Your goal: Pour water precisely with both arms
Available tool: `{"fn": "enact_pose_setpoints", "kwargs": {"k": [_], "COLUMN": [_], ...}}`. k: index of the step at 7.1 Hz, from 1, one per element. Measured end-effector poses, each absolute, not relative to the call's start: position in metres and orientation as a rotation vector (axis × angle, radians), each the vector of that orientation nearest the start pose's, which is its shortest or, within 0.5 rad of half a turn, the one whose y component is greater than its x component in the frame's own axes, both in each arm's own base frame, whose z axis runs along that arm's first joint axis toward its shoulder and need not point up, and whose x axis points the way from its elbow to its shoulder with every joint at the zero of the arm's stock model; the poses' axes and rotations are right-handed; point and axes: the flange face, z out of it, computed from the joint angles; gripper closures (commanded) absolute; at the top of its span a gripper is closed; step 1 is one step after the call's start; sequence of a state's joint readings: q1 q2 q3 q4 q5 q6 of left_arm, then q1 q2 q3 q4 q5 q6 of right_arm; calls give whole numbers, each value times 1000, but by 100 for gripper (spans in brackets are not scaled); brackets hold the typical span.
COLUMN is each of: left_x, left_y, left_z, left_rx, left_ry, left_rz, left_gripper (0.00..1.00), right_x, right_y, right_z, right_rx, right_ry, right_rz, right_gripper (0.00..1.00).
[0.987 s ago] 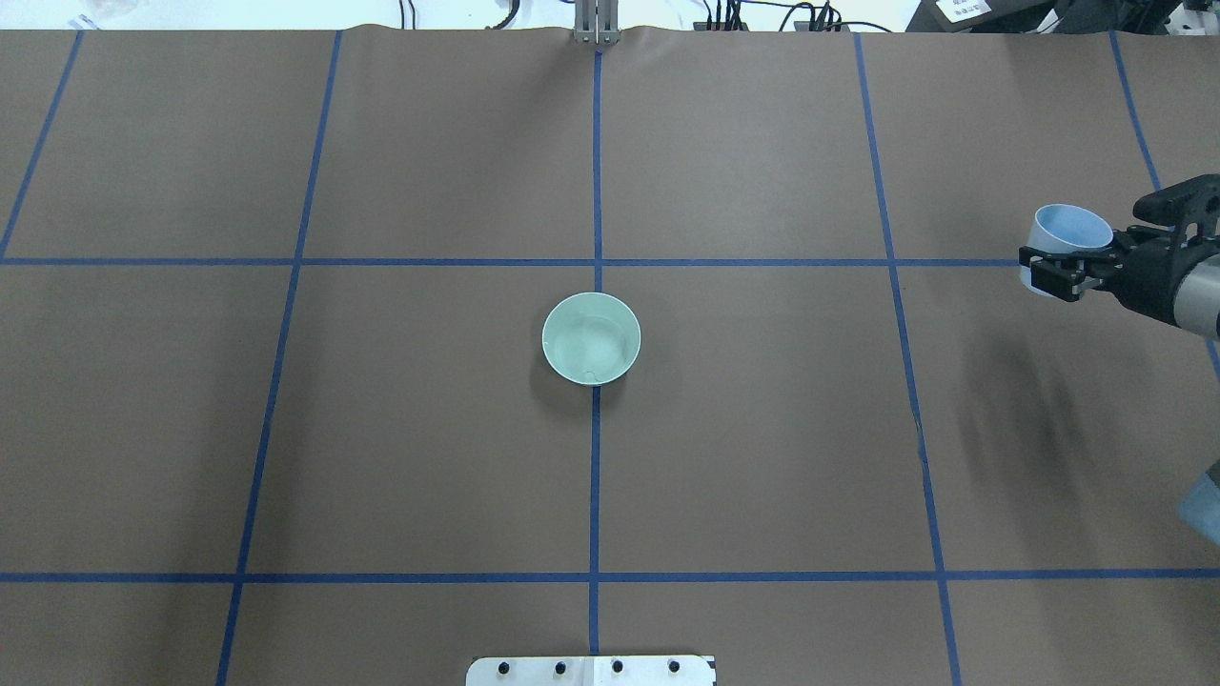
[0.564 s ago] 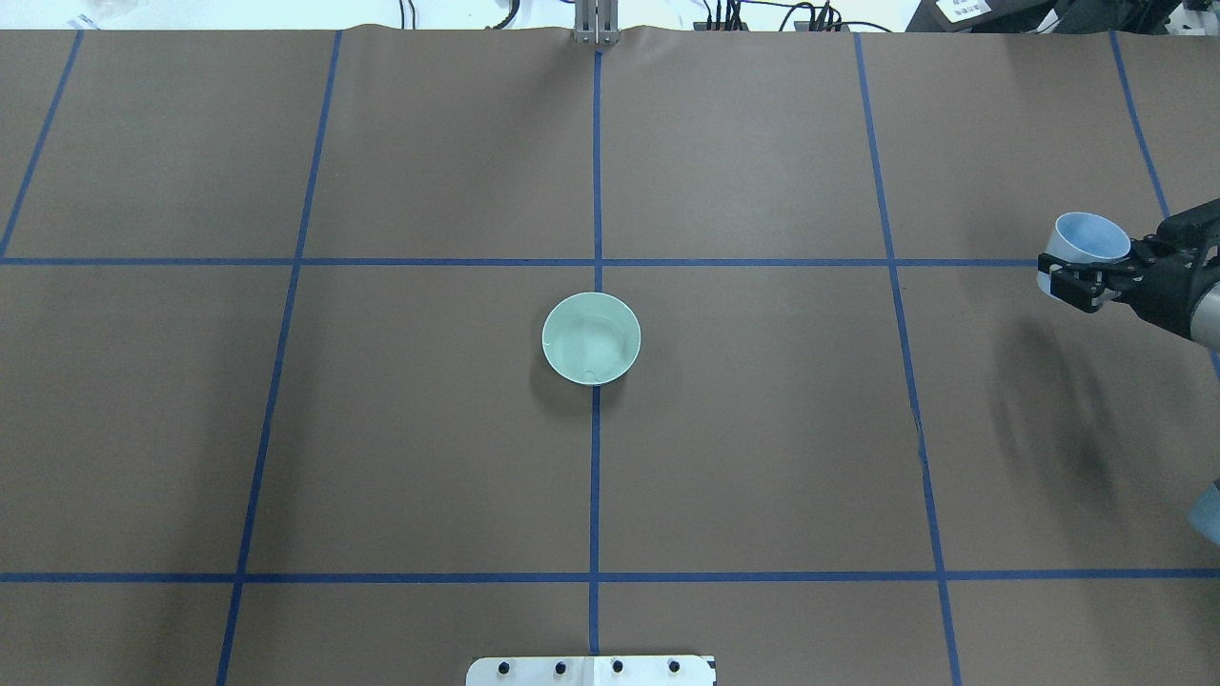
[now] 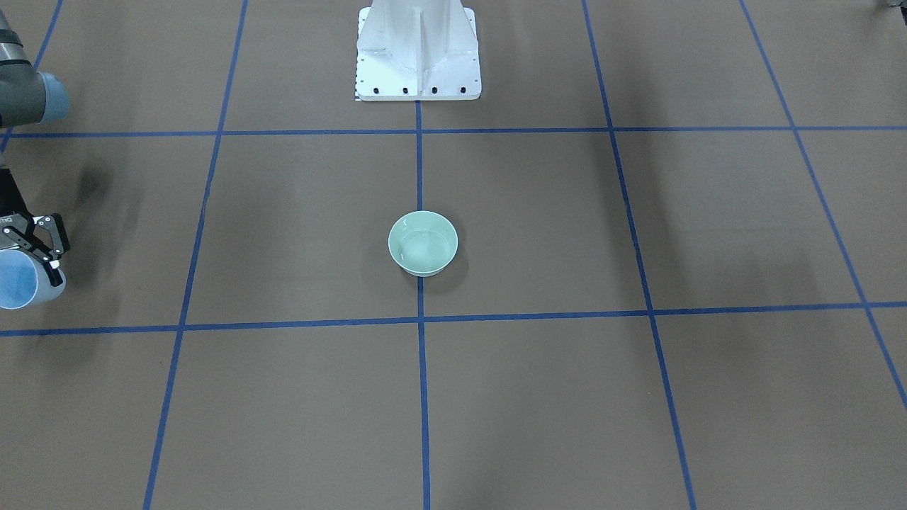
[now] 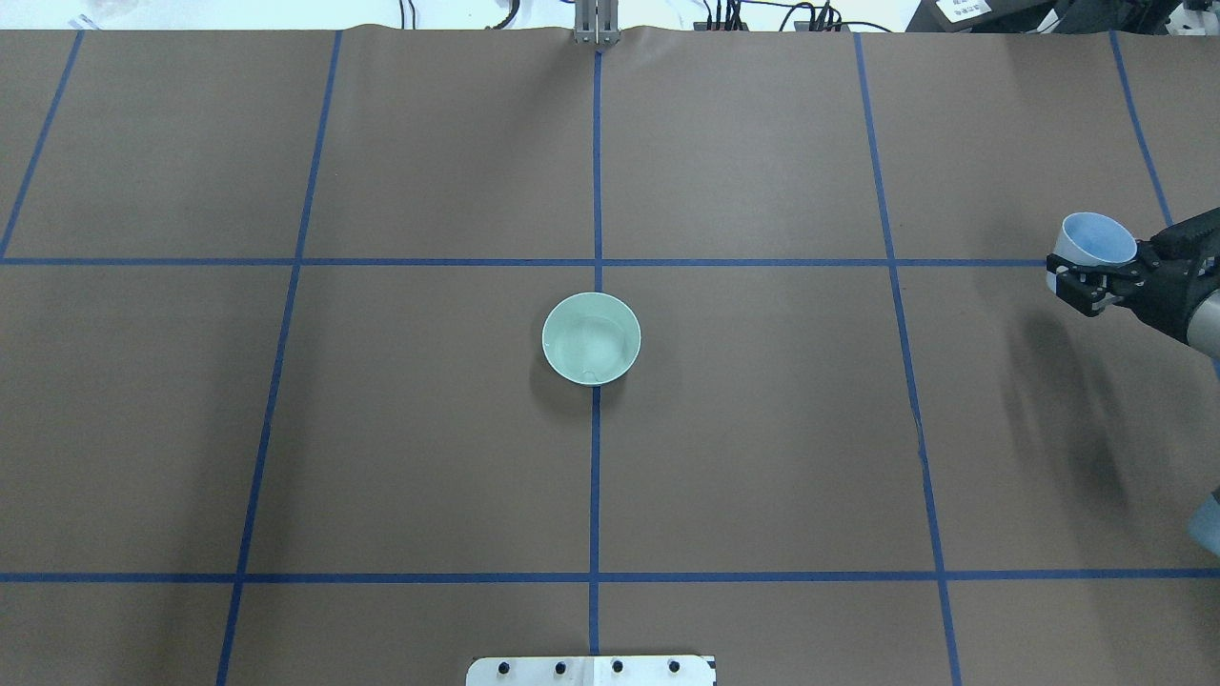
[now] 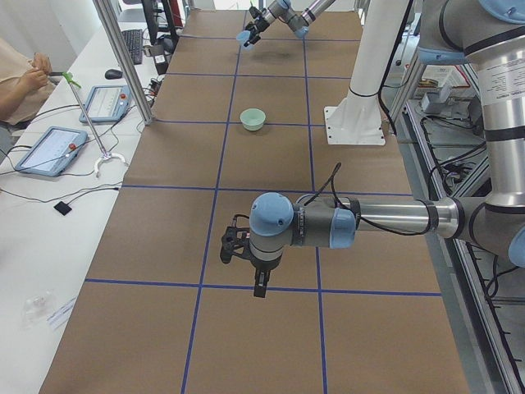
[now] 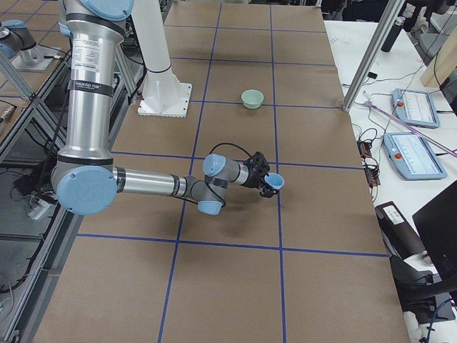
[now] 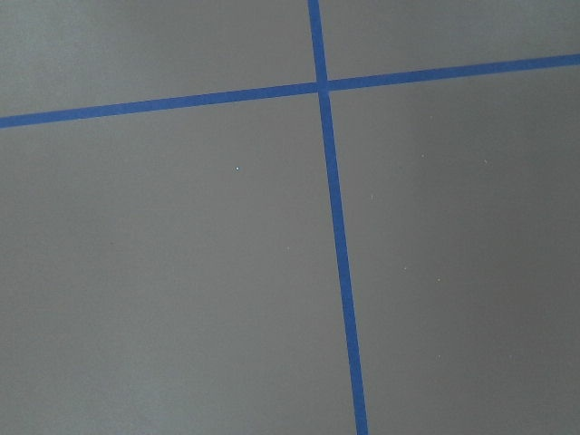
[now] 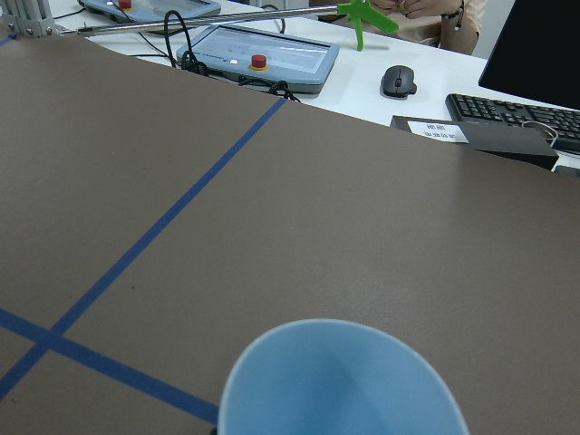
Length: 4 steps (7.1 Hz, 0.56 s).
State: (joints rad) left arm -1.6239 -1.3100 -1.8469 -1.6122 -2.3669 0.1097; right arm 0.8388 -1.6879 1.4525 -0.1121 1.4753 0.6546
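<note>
A pale green bowl (image 4: 591, 338) with some water in it stands at the table's middle, on a blue tape line; it also shows in the front view (image 3: 423, 243). My right gripper (image 4: 1096, 270) is shut on a light blue cup (image 4: 1097, 238) and holds it above the table at the far right, well away from the bowl. The cup fills the bottom of the right wrist view (image 8: 340, 385). My left gripper (image 5: 246, 267) shows only in the exterior left view, high over bare table far from the bowl; I cannot tell whether it is open or shut.
The white pedestal (image 3: 418, 49) stands at the robot's side of the table. Blue tape lines (image 4: 596, 476) divide the brown table cover. Tablets (image 6: 407, 153), a keyboard (image 8: 517, 113) and cables lie on the white bench beyond the table.
My right gripper has moved further right and slightly away from the bowl, the blue cup still in it. The bowl has not moved.
</note>
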Motion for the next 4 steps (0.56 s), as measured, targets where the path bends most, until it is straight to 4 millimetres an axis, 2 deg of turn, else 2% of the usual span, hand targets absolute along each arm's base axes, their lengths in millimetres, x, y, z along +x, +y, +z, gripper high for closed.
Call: {"fn": "enact_pose_setpoints", "kwargs": {"k": [2,3,4], "left_x": [-83,-83,-83], "left_y": [-382,-382,-382], "left_z": [631,631,631], "left_rx": [118,118,118], "left_ry": [789,789,789], "left_rz": [75,75,75], "left_gripper": [0,0,0], "right_x": [-212,-214,-217], "right_y": [-430,-425,-422], "right_z": [620,624,628], "right_rx": [1032,1055,1070], "right_ry": [-715,-729,-733], "right_rz": [-6,-3,2], "right_gripper": [55,39,17]}}
